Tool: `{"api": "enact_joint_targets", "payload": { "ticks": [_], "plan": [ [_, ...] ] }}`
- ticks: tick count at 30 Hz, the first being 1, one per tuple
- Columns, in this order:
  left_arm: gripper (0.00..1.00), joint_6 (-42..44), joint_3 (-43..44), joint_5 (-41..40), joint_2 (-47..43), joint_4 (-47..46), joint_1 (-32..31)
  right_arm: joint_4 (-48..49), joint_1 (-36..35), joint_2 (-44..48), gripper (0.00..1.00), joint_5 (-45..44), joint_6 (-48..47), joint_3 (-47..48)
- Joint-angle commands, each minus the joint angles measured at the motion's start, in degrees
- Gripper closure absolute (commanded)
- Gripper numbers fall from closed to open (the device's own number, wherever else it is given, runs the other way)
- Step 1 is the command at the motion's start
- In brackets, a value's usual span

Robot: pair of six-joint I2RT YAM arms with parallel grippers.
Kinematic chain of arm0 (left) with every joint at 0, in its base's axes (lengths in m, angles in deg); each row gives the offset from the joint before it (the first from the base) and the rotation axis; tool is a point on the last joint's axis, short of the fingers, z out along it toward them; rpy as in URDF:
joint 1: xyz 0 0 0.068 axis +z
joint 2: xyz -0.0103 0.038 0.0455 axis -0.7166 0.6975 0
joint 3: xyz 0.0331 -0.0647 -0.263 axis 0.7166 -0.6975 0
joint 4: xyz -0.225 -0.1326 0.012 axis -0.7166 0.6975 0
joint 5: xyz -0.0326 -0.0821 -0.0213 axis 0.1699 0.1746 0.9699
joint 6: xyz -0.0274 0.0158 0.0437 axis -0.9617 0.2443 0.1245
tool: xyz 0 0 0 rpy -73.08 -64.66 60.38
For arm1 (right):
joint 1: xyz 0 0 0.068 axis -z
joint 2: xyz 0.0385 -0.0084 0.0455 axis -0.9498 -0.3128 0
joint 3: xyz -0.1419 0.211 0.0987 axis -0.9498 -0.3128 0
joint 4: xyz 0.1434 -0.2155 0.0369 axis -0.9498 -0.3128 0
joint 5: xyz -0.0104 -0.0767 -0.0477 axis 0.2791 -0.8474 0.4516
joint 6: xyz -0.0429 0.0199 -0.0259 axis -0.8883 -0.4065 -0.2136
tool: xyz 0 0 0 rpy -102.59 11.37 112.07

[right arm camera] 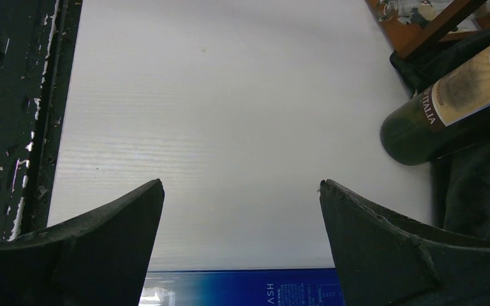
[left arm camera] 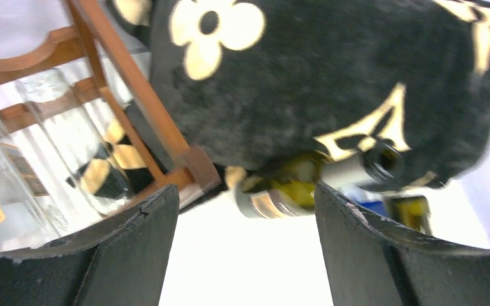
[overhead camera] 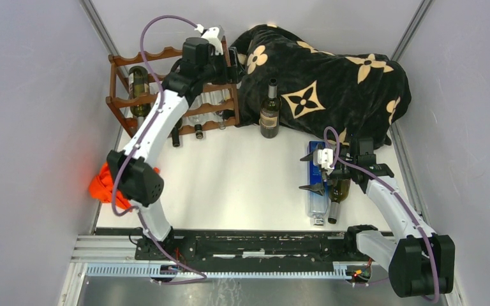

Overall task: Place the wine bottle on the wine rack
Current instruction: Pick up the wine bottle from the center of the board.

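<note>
The dark reddish-brown wine rack (overhead camera: 124,102) stands at the back left and holds a green bottle (overhead camera: 139,89) and clear bottles (overhead camera: 209,102). My left gripper (overhead camera: 235,65) is open and empty, high beside the rack's right end. In its wrist view (left arm camera: 245,191) the rack post (left arm camera: 166,134) and an upright dark wine bottle (left arm camera: 306,185) show beyond the fingers. That bottle (overhead camera: 269,108) stands right of the rack. My right gripper (overhead camera: 312,172) is open and empty (right arm camera: 241,185) over a lying blue-labelled clear bottle (overhead camera: 318,191). A green bottle (overhead camera: 338,191) lies beside it.
A black blanket with beige flower marks (overhead camera: 332,76) is heaped at the back right, behind the upright bottle. An orange cloth (overhead camera: 105,182) lies at the table's left edge. The right wrist view shows the upright bottle's label (right arm camera: 466,86) and the blue label (right arm camera: 242,287).
</note>
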Motion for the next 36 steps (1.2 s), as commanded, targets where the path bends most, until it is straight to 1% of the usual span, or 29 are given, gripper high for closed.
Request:
{"api": "enact_joint_targets", "payload": {
  "ticks": [1, 3, 6, 10, 12, 15, 19, 22, 23, 25, 27, 28, 31, 35, 36],
  "plan": [
    [0.17, -0.29, -7.75, 9.82, -10.41, -6.92, -0.94, 0.47, 0.2, 0.85, 0.02, 1.71, -0.97, 1.08],
    [0.17, -1.87, -13.43, 12.2, -14.23, -11.78, -2.43, 0.59, 0.13, 0.68, 0.02, 1.78, -0.96, 1.06],
    [0.14, -1.26, -20.19, 9.96, -17.66, -16.23, -7.07, 0.59, 0.18, 0.2, 0.02, 2.05, -0.96, 0.97],
    [0.05, 7.57, -23.46, -3.15, -18.04, -18.19, -14.24, 0.69, 0.14, -0.03, 0.02, 1.97, -0.96, 0.79],
    [0.01, 11.51, -23.16, -7.46, -16.17, -19.01, -15.56, 0.92, 0.21, -0.06, 0.02, 1.95, -0.95, 0.63],
    [0.0, 15.29, -18.98, -11.3, -11.09, -18.72, -15.75, 1.12, 0.25, -0.32, 0.02, 1.89, -0.89, 0.47],
    [0.0, 17.85, -12.67, -10.93, -3.96, -17.94, -15.75, 1.38, 0.32, -0.53, 0.02, 1.32, -0.9, 0.27],
    [0.03, 18.02, -9.02, -13.29, 0.66, -18.02, -15.75, 1.46, 0.45, -0.74, 0.02, 1.09, -0.93, 0.16],
    [0.05, 18.18, -7.92, -13.9, 2.18, -18.09, -15.75, 1.53, 0.44, -0.72, 0.02, 1.09, -0.95, 0.09],
    [0.15, 17.91, -5.43, -13.89, 4.72, -18.19, -15.75, 1.56, 0.45, -0.81, 0.02, 1.09, -0.95, 0.09],
    [0.26, 16.88, -2.81, -12.23, 6.97, -17.72, -15.75, 1.6, 0.41, -0.83, 0.02, 1.0, -0.92, 0.02],
    [0.29, 15.41, -1.88, -11.03, 7.82, -17.64, -15.79, 1.62, 0.39, -0.78, 0.02, 0.92, -0.96, 0.05],
    [0.42, 12.89, -1.06, -8.63, 8.89, -18.59, -15.75, 1.71, 0.45, -0.85, 0.02, 0.65, -0.9, -0.07],
    [0.66, 11.83, -1.8, -7.95, 8.68, -19.57, -15.75, 1.73, 0.45, -0.68, 0.02, 0.65, -0.9, -0.17],
    [0.74, 11.73, -1.82, -7.71, 8.55, -19.46, -15.75, 1.71, 0.47, -0.73, 0.02, 0.65, -0.9, -0.17]
  ]
}}
